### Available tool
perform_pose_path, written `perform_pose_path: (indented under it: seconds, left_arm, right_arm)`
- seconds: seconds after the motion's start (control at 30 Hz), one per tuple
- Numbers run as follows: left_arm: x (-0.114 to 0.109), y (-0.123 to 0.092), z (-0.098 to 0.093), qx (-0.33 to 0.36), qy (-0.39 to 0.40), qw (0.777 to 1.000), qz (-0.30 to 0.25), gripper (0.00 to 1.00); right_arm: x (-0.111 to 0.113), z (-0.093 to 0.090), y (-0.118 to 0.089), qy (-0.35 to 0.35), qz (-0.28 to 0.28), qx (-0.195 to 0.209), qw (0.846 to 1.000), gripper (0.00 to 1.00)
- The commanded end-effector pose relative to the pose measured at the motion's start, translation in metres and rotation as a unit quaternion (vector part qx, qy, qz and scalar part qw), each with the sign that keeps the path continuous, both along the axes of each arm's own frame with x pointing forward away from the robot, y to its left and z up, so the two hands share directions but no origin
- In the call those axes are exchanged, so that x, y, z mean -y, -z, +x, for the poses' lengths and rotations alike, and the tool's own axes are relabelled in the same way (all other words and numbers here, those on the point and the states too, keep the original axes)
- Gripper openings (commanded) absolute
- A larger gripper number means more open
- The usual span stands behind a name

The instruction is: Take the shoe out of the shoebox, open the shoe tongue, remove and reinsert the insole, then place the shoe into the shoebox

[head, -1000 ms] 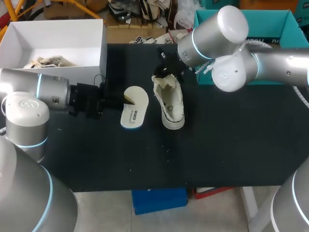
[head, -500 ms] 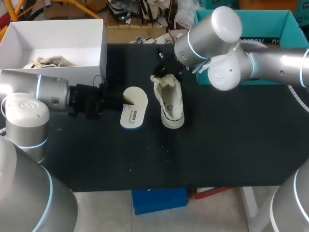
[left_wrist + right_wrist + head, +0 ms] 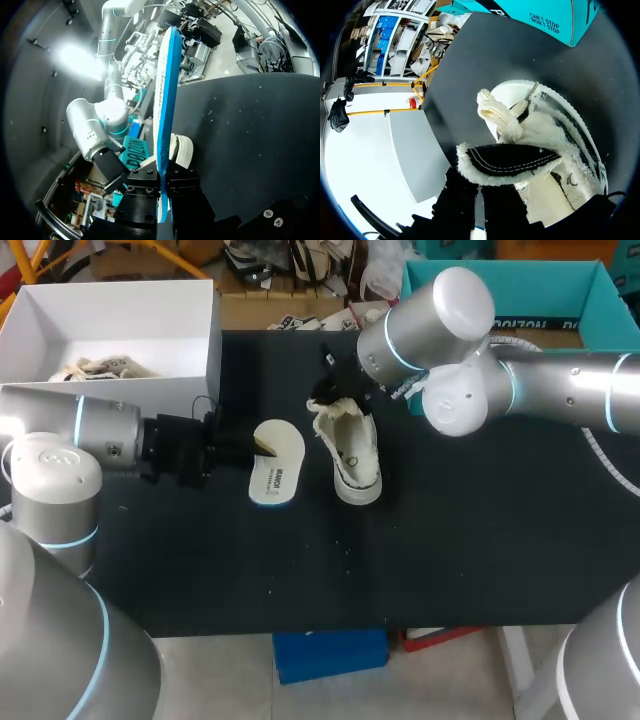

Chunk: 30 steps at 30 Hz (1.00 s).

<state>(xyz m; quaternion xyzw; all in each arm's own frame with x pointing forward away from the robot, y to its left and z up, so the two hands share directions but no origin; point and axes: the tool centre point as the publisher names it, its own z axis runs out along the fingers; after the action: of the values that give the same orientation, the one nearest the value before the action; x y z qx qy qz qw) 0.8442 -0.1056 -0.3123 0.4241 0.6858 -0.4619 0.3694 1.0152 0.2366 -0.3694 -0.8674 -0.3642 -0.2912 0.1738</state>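
The white shoebox (image 3: 205, 340) stands open at the far left corner of the dark tabletop (image 3: 480, 540), with a cream, laced thing (image 3: 100, 368) lying against its near wall; what it is I cannot tell.

Just near of the box, the left arm (image 3: 95, 430) comes in low from the left. The left gripper (image 3: 262, 445) holds the insole (image 3: 280, 462) above the table, left of centre beside the shoe, white face up, its left edge at the yellow tip. In the left wrist view the insole (image 3: 165, 90) runs edge-on out from the gripper (image 3: 163, 197), a white layer over a blue one. The black fingers (image 3: 142, 182) are clamped on its long edge from both sides.

The shoe (image 3: 350, 455) sits at the middle of the tabletop, just right of the insole and apart from it. Its toe points far, its opening is near, and it has a pale sole and cream upper.

The right arm (image 3: 540, 390) comes in from the right and bends over the far end of the shoe, where the right gripper (image 3: 335, 395) meets the tongue (image 3: 335, 410). In the right wrist view the tongue (image 3: 507, 160), black with a fleecy cream border, is drawn up and back from the shoe (image 3: 560, 145). The dark fingers (image 3: 460, 192) of the gripper (image 3: 479, 190) are closed on its edge. A knot of cream lace (image 3: 495, 115) lies just ahead of it.

A teal box (image 3: 520, 300) stands at the far right.
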Motion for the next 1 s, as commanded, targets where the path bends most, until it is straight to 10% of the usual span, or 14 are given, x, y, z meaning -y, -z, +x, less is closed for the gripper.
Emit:
perform_pose_path:
  seconds: [0.03, 0.1, 0.13, 1.0]
  left_arm:
    - [0.003, 0.000, -0.001, 0.002, -0.002, 1.000, 0.001, 0.00]
    - [0.004, -0.001, -0.002, 0.003, -0.002, 1.000, 0.001, 0.00]
    - [0.005, -0.001, -0.002, 0.003, -0.002, 1.000, 0.001, 0.00]
    - [0.024, -0.022, -0.017, 0.020, 0.019, 1.000, 0.003, 0.00]
  right_arm:
    - [0.003, -0.002, 0.005, 0.007, 0.004, 0.006, 1.000, 0.00]
    - [0.004, -0.004, 0.003, 0.010, 0.008, 0.010, 1.000, 0.48]
    - [0.004, -0.005, 0.003, 0.010, 0.009, 0.010, 1.000, 1.00]
    - [0.032, -0.041, -0.051, 0.073, 0.026, 0.066, 0.995, 1.00]
